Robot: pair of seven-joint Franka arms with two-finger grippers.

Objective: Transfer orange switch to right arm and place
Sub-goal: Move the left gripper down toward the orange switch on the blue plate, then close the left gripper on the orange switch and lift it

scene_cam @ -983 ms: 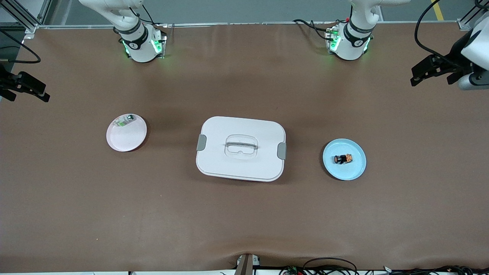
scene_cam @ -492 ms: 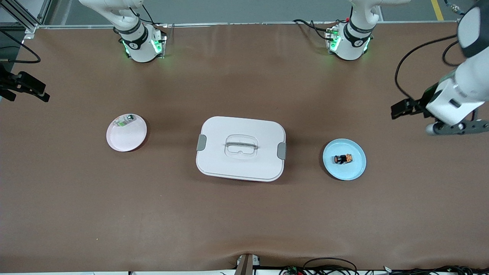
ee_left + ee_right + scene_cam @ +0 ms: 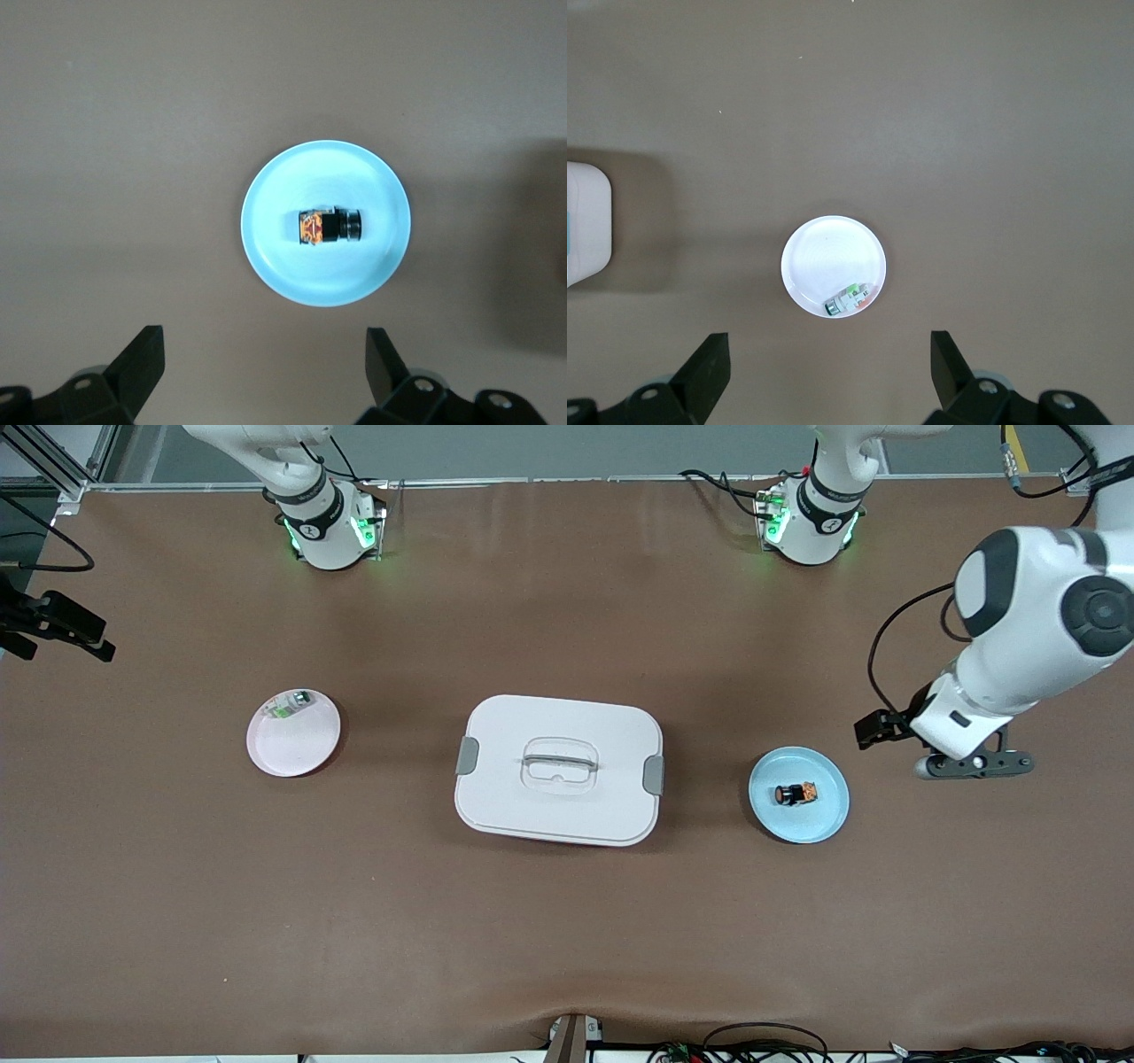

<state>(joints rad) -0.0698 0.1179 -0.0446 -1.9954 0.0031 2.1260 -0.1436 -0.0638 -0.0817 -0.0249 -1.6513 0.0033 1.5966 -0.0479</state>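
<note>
The orange switch [image 3: 795, 794] lies on its side on a light blue plate [image 3: 819, 822] toward the left arm's end of the table. In the left wrist view the switch [image 3: 330, 227] shows its copper end and black body on the plate [image 3: 288, 266]. My left gripper [image 3: 873, 731] hangs over the bare table just beside that plate, open [image 3: 263, 341] and empty. My right gripper [image 3: 62, 636] waits high at the right arm's end of the table, open [image 3: 828, 341] with nothing in it.
A white lidded box [image 3: 558, 771] with grey clips sits mid-table. A pale plate [image 3: 297, 748] holding a small white-and-green part [image 3: 291, 704] lies toward the right arm's end; the right wrist view shows that plate [image 3: 824, 257], the part [image 3: 849, 299] and the box corner [image 3: 585, 221].
The left arm has swung in from the table's end and down toward the blue plate. The right arm, switch, plates and box have not moved.
</note>
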